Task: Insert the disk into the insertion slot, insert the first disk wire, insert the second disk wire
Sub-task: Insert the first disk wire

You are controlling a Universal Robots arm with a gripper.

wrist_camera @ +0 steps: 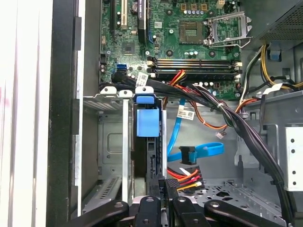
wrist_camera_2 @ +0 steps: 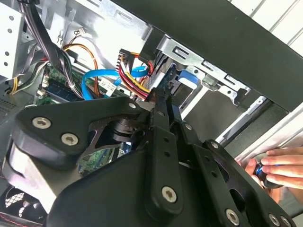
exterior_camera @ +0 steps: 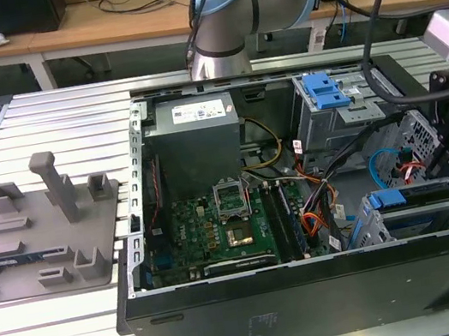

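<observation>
The disk (wrist_camera: 146, 121), silver in its bright blue carrier, sits pushed into the insertion slot (wrist_camera: 107, 142) at the case's front corner, where the disk (exterior_camera: 412, 197) also shows in the exterior view. My gripper (wrist_camera: 164, 187) is shut on the black plug of the first disk wire (wrist_camera: 185, 178), a red, orange and black bundle, and holds it at the disk's rear edge. In the second wrist view the gripper (wrist_camera_2: 162, 98) meets those wires (wrist_camera_2: 136, 78) beside the blue carrier (wrist_camera_2: 187, 78). The second disk wire (wrist_camera: 207, 150), light blue, hangs loose in a loop nearby, its plug free.
A thick black cable bundle (wrist_camera: 227, 113) crosses above the bay. The motherboard (exterior_camera: 225, 220), power supply (exterior_camera: 197, 134) and a taller cage with a blue clip (exterior_camera: 324, 91) fill the case. A grey fixture plate (exterior_camera: 43, 226) lies on the exterior view's left. A person's hand (wrist_camera_2: 279, 163) rests outside the case.
</observation>
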